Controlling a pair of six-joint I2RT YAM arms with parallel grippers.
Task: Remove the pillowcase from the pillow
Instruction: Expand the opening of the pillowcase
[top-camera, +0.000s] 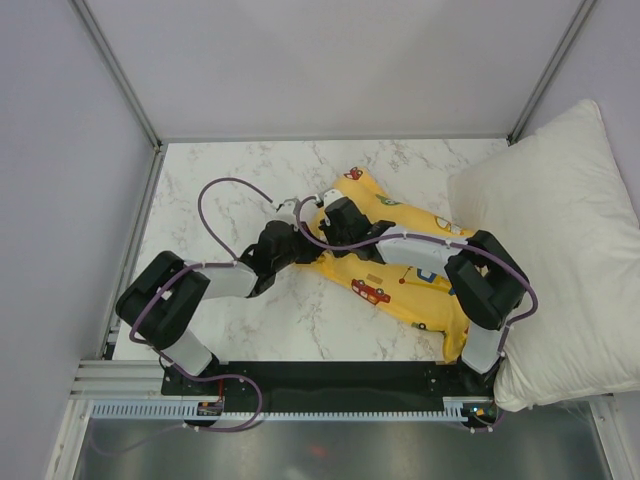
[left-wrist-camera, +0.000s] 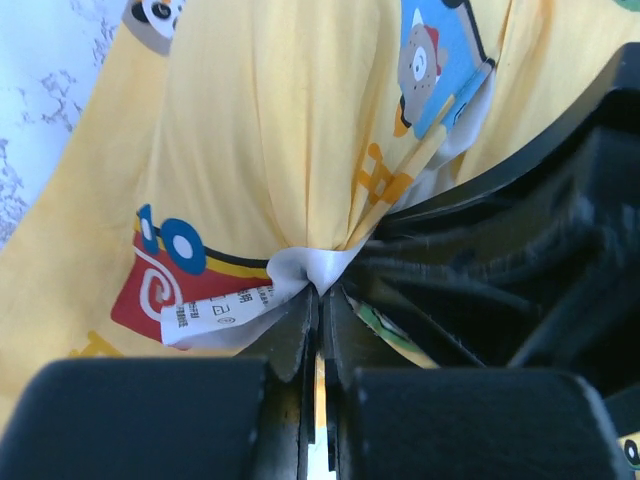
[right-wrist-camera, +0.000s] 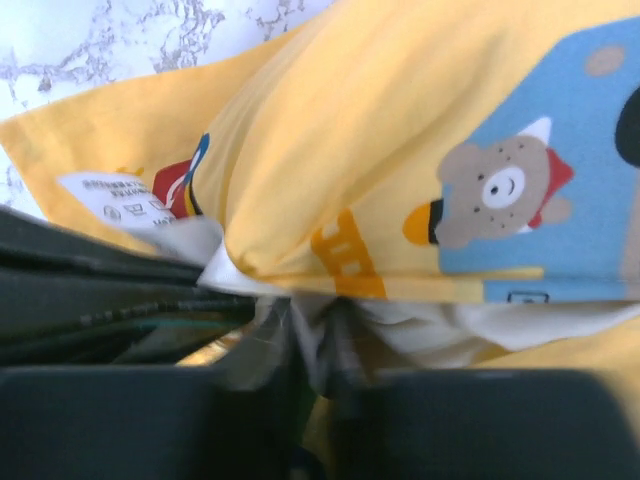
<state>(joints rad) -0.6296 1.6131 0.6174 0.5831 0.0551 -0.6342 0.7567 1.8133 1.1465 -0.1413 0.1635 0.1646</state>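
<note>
Pinching pillowcase (top-camera: 400, 300) hem, mid-frame on the bench (top-camera: 300, 330), my left fingers (left-wrist-camera: 290, 335) pressed together; my right fingers (right-wrist-camera: 265, 365) nearly meeting on pale cloth (right-wrist-camera: 470, 325), hold uncertain. Risk: if that's case too, pillow comes along.

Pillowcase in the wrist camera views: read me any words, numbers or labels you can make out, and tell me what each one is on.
white label sewn into the pillowcase, left wrist view: lines of small print and round symbols, too small and blurred to read.
white label, right wrist view: print blurred, unreadable.
cartoon prints: pictures only, no readable words or numbers.
Top view: nothing legible.
</note>
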